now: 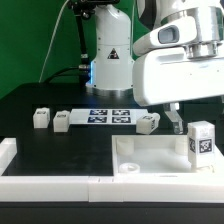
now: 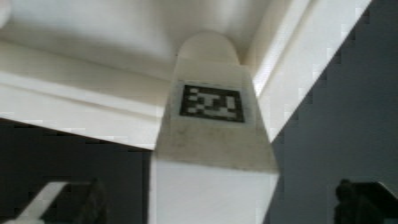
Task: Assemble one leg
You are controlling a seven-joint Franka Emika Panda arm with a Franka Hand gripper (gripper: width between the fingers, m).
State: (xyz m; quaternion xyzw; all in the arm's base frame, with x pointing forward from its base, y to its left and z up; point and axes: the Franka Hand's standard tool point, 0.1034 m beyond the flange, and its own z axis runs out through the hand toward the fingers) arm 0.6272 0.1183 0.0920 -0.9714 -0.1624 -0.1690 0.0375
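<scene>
Small white plastic rectangular leg block point(image 1: 201, 141), black-and-white tag on its side, upright at corner of large white square tray point(image 1: 150, 160), exterior view's right. Fingers point(image 2: 50, 203) apart, flanking leg block, gaps both sides. Tray on black counter point(image 1: 60, 145).

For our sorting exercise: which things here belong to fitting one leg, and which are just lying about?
Job in hand:
leg
tray

Lying about:
three other legs
marker board
</scene>
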